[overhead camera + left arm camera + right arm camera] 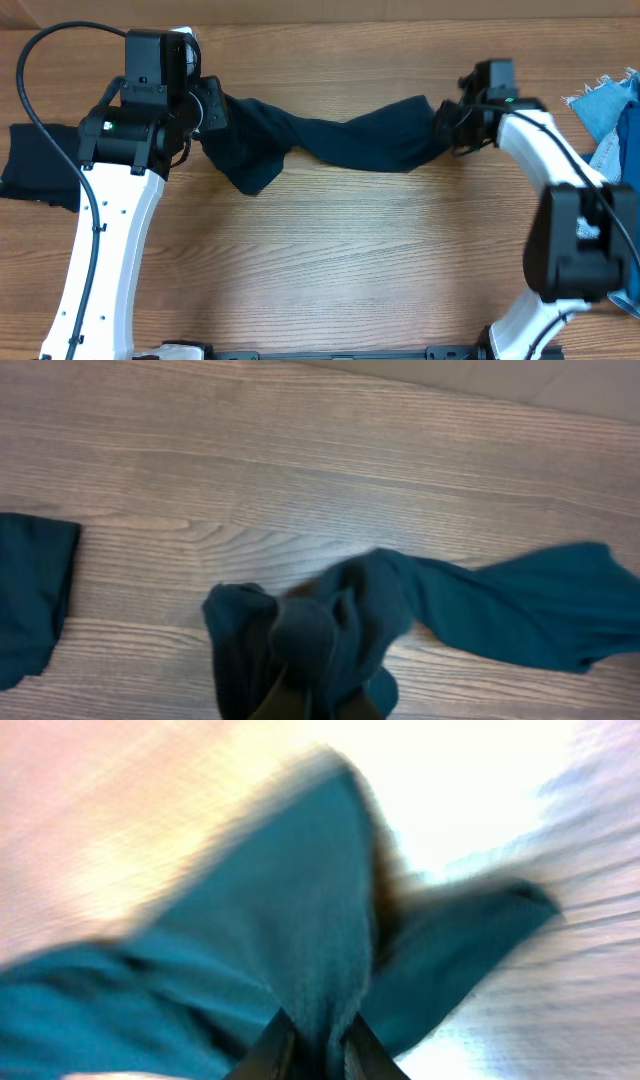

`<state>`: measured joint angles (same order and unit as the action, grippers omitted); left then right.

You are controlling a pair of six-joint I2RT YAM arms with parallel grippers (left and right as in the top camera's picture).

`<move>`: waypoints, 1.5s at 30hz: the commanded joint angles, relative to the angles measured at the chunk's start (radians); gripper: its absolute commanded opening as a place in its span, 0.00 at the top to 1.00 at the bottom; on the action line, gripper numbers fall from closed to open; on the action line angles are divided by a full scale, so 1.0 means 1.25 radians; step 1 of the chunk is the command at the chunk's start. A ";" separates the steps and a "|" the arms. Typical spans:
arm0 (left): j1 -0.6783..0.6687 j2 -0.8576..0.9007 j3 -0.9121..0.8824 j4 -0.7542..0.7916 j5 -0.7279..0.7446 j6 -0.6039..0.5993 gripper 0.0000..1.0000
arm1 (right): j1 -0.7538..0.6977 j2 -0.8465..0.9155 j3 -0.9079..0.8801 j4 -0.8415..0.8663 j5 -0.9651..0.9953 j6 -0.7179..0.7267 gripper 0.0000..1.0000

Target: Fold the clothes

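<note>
My left claw (207, 112) and right claw (450, 126) each clench an end of the thin dark navy-blue fabric garment (345, 140); seemingly limp, best pinched at corners.

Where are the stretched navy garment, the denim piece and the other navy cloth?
navy garment (350, 140), overhead view, its middle span.
denim piece (608, 100), overhead view, near its frayed edge.
other navy cloth (25, 175), overhead view, its centre.

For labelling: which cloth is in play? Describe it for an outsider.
On the wooden table, look between the two arms. The navy garment runs stretched there, one end in the left gripper, the other in the right gripper. The dark piece at the left edge and the denim at right lie ungripped.
</note>
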<state>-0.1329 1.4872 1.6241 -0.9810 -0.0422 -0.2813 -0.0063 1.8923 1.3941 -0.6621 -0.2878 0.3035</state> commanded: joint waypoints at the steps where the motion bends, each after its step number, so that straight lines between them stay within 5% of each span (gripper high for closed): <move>1: -0.001 -0.007 0.016 -0.002 -0.009 0.035 0.80 | -0.013 -0.186 0.113 -0.031 0.008 -0.047 0.88; 3: -0.001 -0.007 0.016 -0.002 -0.012 0.054 0.35 | -0.013 -0.266 0.145 -0.038 0.007 -0.061 0.88; 4: -0.001 -0.007 0.016 -0.002 -0.012 0.055 0.20 | -0.013 -0.294 0.151 -0.036 0.007 -0.061 0.88; 5: -0.001 -0.007 0.016 -0.001 -0.011 0.055 0.18 | -0.013 -0.321 0.153 -0.032 0.004 -0.062 0.88; 12: -0.001 -0.007 0.016 -0.001 -0.006 0.055 0.26 | 0.006 -0.415 0.153 -0.029 -0.121 -0.079 0.89; 17: -0.001 -0.006 0.016 -0.002 0.023 0.055 0.27 | 0.044 -0.411 0.153 -0.074 0.025 -0.070 0.89; 21: -0.001 -0.003 0.016 -0.002 0.028 0.055 0.27 | -0.005 -0.321 0.142 -0.265 0.316 0.075 0.96; 26: -0.001 -0.003 0.016 -0.001 0.028 0.055 0.27 | -0.078 -0.250 0.142 -0.521 0.251 0.151 0.96; 28: -0.001 -0.003 0.016 0.009 0.028 0.056 0.27 | -0.078 -0.250 0.142 -0.472 0.284 0.150 0.91; 29: -0.001 -0.002 0.016 0.015 0.028 0.055 0.27 | -0.078 -0.247 0.142 -0.429 0.286 0.150 0.78; 31: -0.001 -0.002 0.016 0.020 0.028 0.055 0.27 | -0.081 -0.235 0.142 -0.375 0.292 0.150 0.33; 32: -0.001 -0.002 0.016 0.016 0.028 0.055 0.27 | -0.086 -0.220 0.142 -0.370 0.292 0.150 0.23; 37: -0.004 -0.002 0.016 -0.001 0.028 0.055 0.24 | -0.126 -0.079 0.142 -0.437 0.289 0.150 0.12; 45: -0.004 0.011 0.016 -0.002 0.027 0.059 0.20 | -0.137 0.029 0.130 -0.538 0.196 0.092 0.22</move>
<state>-0.1329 1.4872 1.6241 -0.9813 -0.0189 -0.2283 -0.1768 1.9205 1.5593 -1.3460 0.0013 0.4656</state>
